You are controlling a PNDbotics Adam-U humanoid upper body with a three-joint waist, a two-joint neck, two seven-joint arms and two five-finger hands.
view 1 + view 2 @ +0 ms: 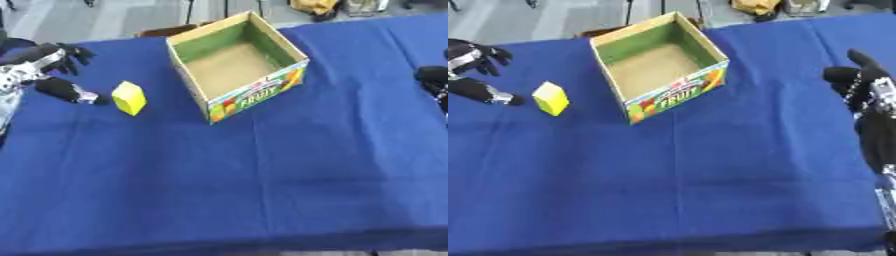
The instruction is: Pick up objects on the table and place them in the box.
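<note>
Currently the left hand (54,75) sits at 9 o'clock, fingers spread and empty, thumb tip just beside the yellow block (129,98) but not visibly curled round it. Block stands on the blue tablecloth (262,170) at about 10 o'clock, near the box's (194,75) left wall, outside it. Box interior looks empty.

Risks, my read:
- Thumb comes in from the side; a nudge before the fingers close could tip or slide the block toward the box wall.
- Block is small with flat, smooth faces and sharp edges; an off-centre pinch could let it twist out.
- Cloth is soft with slight creases, so the block may drag or snag rather than slide cleanly.
- Box is light cardboard with thin open-top walls and sits rotated; clipping the rim on the way over could shift it.

Box: brown inside, green upper lining, printed fruit graphics on 1 outer face. Right hand (859,82) idles at 3 o'clock, fingers relaxed, holding nothing.
</note>
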